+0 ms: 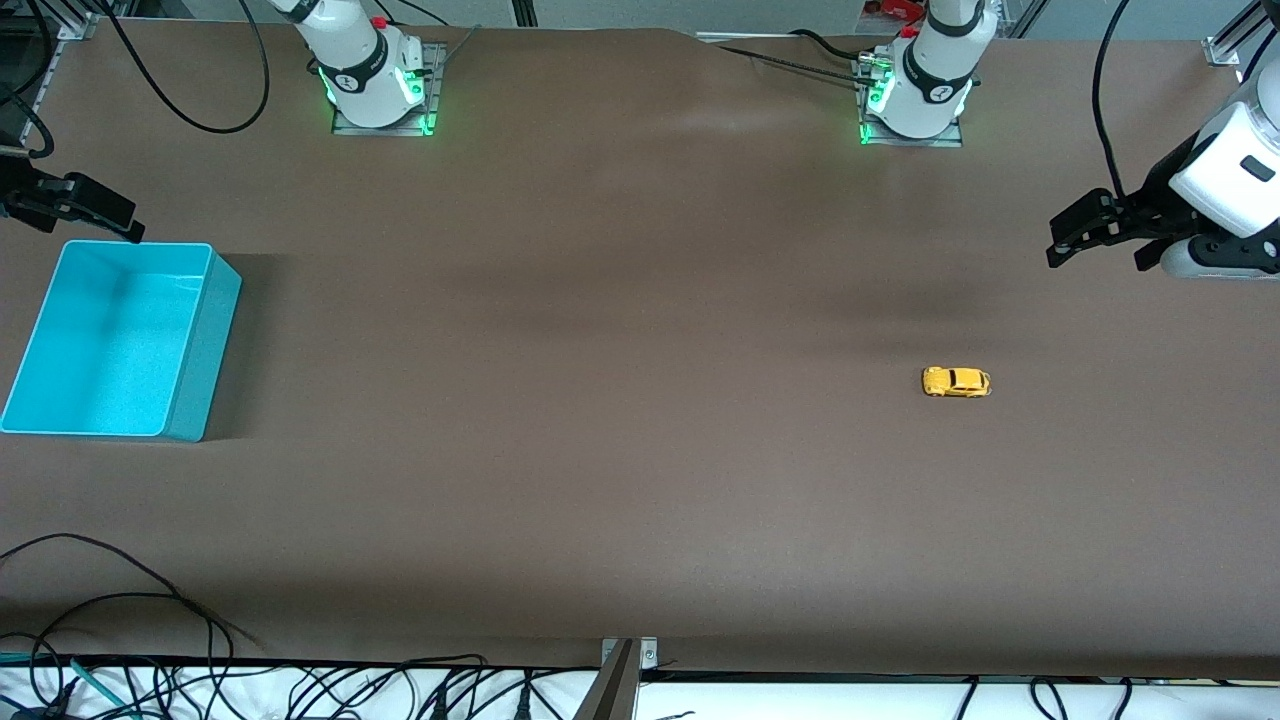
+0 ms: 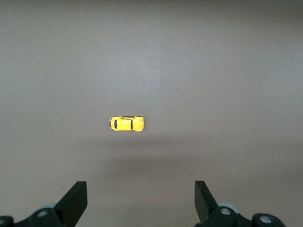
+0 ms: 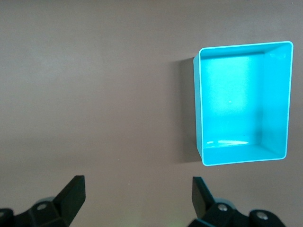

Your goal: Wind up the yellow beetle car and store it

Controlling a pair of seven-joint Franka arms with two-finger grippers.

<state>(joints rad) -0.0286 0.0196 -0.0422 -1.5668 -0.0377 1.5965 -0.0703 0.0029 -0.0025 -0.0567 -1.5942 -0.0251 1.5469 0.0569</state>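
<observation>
The yellow beetle car [image 1: 956, 382] stands alone on the brown table toward the left arm's end, small with dark windows. In the left wrist view the yellow beetle car [image 2: 127, 123] lies well apart from the fingers. My left gripper [image 1: 1095, 250] hangs open and empty above the table's left-arm end, its jaws wide [image 2: 140, 189]. The turquoise bin [image 1: 205, 350] sits at the right arm's end with nothing in it. My right gripper [image 1: 70, 200] hovers open beside the bin's rim on the bases' side; in the right wrist view the bin [image 3: 195, 109] lies off to one side of the right gripper [image 3: 138, 187].
Both arm bases [image 1: 375, 90] [image 1: 915, 100] glow green along the edge farthest from the front camera. Loose black cables [image 1: 150, 640] trail along the table's nearest edge. A wide stretch of bare brown table cover [image 1: 600, 350] separates the car from the bin.
</observation>
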